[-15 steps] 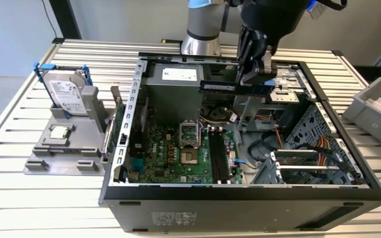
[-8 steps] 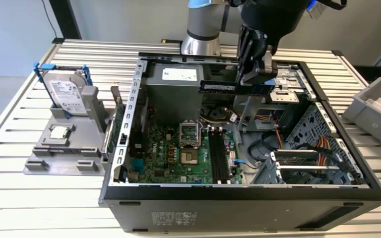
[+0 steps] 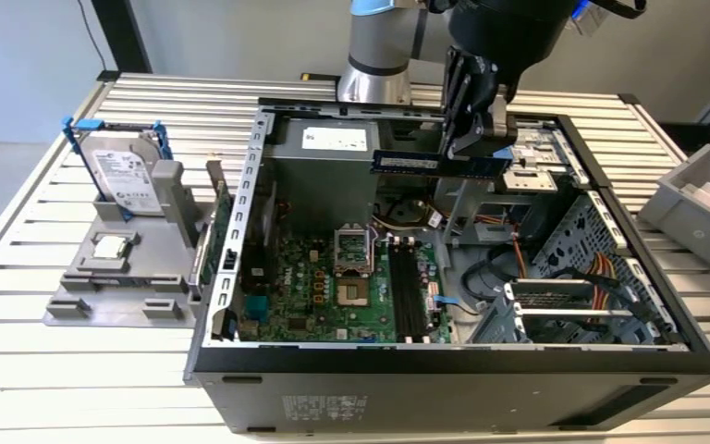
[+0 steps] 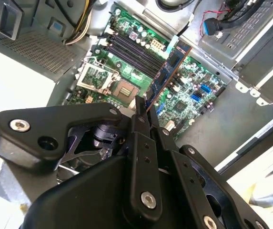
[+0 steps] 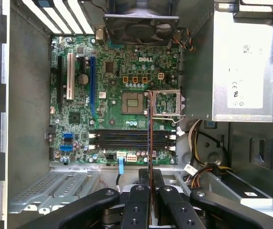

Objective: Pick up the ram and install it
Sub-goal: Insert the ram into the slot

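**Above the open case: ram gripped, not yet seated**

Over the open computer case [image 3: 454, 356] on the bench [image 3: 84, 370], the tool [image 3: 476, 153] is closed on the ram [image 3: 405, 163]. It pinches the thin board near its middle, so the stick juts out toward both the exterior view's left and right. In both wrist views the ram [image 4: 169, 67] reaches out from between the closed jaws, edge-on in the first and with its face showing at a slant in the second.

The pick-up looks done. I judge the step in hand to be carrying the stick to the memory slots [image 5: 131, 140] on the motherboard [image 5: 112, 102]. The ram hangs well above them, touching nothing in the case.

In the first wrist view its thin edge [image 5: 150, 138] crosses the slots at roughly a right angle. The next move therefore seems to call for a wrist turn until the board runs along a slot. After that it would need centring over that slot and a straight, even descent. Whether the slot latches stand open is too small to tell.
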Tool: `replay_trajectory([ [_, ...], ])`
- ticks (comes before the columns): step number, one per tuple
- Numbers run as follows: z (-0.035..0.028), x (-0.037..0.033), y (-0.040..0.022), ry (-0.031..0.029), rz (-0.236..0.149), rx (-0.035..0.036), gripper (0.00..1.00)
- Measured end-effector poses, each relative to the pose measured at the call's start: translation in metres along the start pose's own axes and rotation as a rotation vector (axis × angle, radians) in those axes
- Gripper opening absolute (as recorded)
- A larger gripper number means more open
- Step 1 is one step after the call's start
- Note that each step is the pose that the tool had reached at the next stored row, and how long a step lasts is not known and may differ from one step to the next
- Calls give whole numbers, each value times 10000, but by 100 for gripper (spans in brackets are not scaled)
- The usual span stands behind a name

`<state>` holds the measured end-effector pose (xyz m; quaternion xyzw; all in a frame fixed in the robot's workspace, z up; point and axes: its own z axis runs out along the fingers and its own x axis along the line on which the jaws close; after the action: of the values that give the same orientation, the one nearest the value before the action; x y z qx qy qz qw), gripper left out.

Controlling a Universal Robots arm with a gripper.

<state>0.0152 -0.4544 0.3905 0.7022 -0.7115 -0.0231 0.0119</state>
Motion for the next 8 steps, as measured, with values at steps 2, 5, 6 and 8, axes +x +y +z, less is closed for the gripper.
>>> replay_trajectory([
  [2,0,0,0,-1,0,0,0],
  [5,0,0,0,-2,39,0,0],
  [6,0,-1,0,-5,73,1,0],
  [8,0,-1,0,-8,154,2,0],
])
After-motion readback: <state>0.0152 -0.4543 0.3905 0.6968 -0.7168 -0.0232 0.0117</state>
